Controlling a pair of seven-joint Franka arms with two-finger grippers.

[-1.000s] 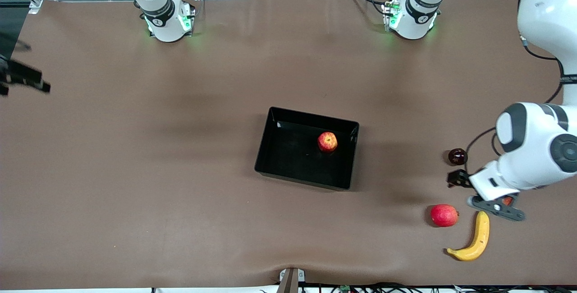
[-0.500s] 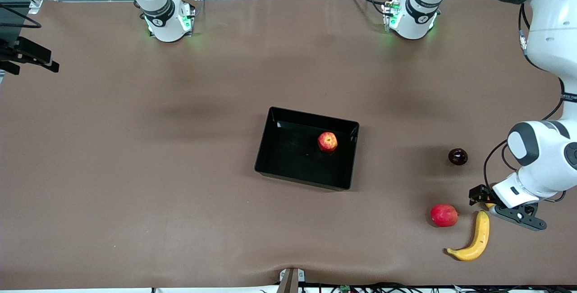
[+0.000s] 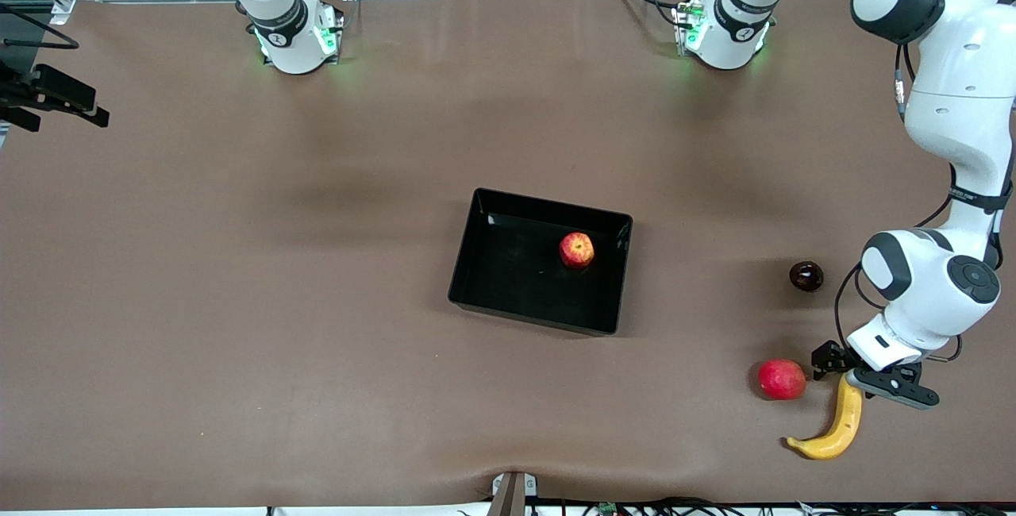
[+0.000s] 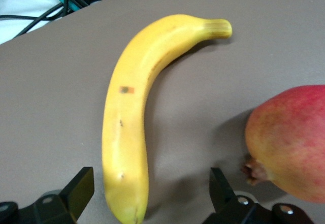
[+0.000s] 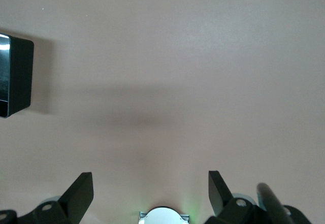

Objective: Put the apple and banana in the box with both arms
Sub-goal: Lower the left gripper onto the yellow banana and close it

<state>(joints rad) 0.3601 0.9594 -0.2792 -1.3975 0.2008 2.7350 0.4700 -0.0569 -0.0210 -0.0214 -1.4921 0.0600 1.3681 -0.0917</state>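
So we're roughly halfway. Using the black box (image 3: 541, 270) in the middle of the counter (image 3: 238, 302) as the landmark: the apple (image 3: 577, 250) is already sitting inside it, toward the left arm's end. The banana (image 3: 838, 426) is not in yet; it lies well away from the box toward the left arm's end of the counter, nearer the front camera, just beside a pomegranate-looking red fruit (image 3: 781, 379). The left hand (image 4: 147, 193) is low over the banana's end, fingers spread either side, nothing gripped. The right hand (image 5: 150, 196) waits out past the box at its own end, fingers apart, empty.
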